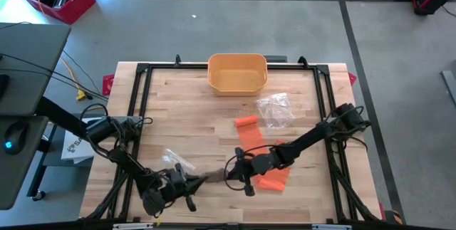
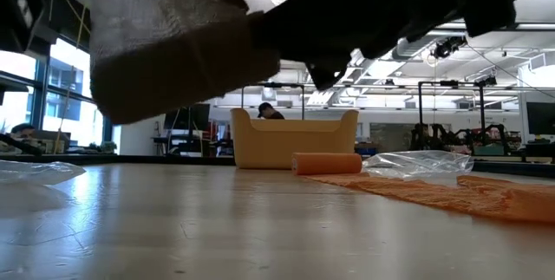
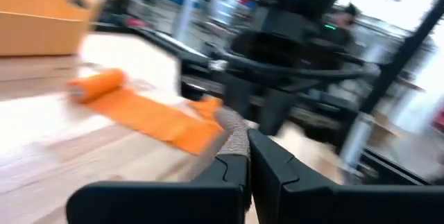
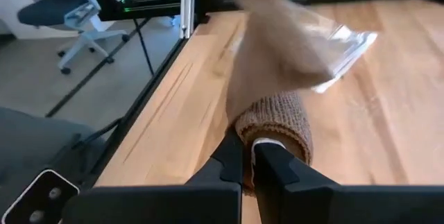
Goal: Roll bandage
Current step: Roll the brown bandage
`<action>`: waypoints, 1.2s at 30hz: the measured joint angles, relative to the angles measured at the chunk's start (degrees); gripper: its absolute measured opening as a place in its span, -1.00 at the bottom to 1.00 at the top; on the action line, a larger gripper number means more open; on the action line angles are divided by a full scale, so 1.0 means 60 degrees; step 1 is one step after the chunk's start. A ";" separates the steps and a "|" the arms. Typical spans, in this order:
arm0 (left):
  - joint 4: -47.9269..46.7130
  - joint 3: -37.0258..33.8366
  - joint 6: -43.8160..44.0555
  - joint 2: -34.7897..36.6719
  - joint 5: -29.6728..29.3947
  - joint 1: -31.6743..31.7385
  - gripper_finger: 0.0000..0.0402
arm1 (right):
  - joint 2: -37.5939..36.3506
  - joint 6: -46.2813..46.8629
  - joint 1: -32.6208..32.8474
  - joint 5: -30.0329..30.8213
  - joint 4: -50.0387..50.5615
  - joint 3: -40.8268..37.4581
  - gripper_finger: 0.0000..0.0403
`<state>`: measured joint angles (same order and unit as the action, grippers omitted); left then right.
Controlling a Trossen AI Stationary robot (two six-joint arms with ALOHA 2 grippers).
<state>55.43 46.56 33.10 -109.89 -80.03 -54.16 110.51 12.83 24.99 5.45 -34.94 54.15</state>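
Note:
A tan bandage (image 1: 214,176) stretches between my two grippers near the table's front edge. In the low view it (image 2: 165,46) is lifted off the wood. My left gripper (image 1: 191,184) is shut on its strip end. My right gripper (image 1: 234,174) is shut on its rolled end (image 4: 274,123). An orange bandage (image 1: 258,152) lies partly unrolled flat on the table, with its roll (image 1: 246,121) at the far end; it also shows in the low view (image 2: 326,163). My left gripper pinches the tan bandage's narrow strip end (image 3: 234,137) between its two shut fingers, coming level from the table's left. The strip runs on from the fingertips toward the right gripper, off the table. My right gripper holds the rolled end of the tan bandage at the roll's open face (image 4: 267,144), coming level from the table's right. The fingers cover the contact; whether one finger is inside the roll I cannot tell. The roll is clear of the table.
A yellow bin (image 1: 237,72) stands at the far middle of the table. One clear plastic wrapper (image 1: 274,109) lies beside the orange roll, another (image 1: 178,160) near my left gripper. Black frame rails run along the table's sides. A person shows behind the bin (image 2: 269,111).

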 joint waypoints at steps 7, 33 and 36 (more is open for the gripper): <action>-0.2133 0.0004 0.2873 0.0000 -0.0473 0.0091 -0.95 | 0.0024 0.0344 0.0102 -0.0167 -0.0451 -0.0004 -1.00; -0.4693 0.0001 0.5467 0.0862 -0.0225 -0.0124 -0.20 | 0.0777 0.2262 0.0459 0.0003 -0.3300 -0.0004 -1.00; -0.5060 0.0001 0.5450 0.1223 -0.0209 -0.0165 -0.20 | 0.0774 0.2509 0.0452 0.0012 -0.3523 0.0004 -1.00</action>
<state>25.07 46.57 65.80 -102.55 -81.29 -55.15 115.15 27.88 27.70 5.52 -56.07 54.17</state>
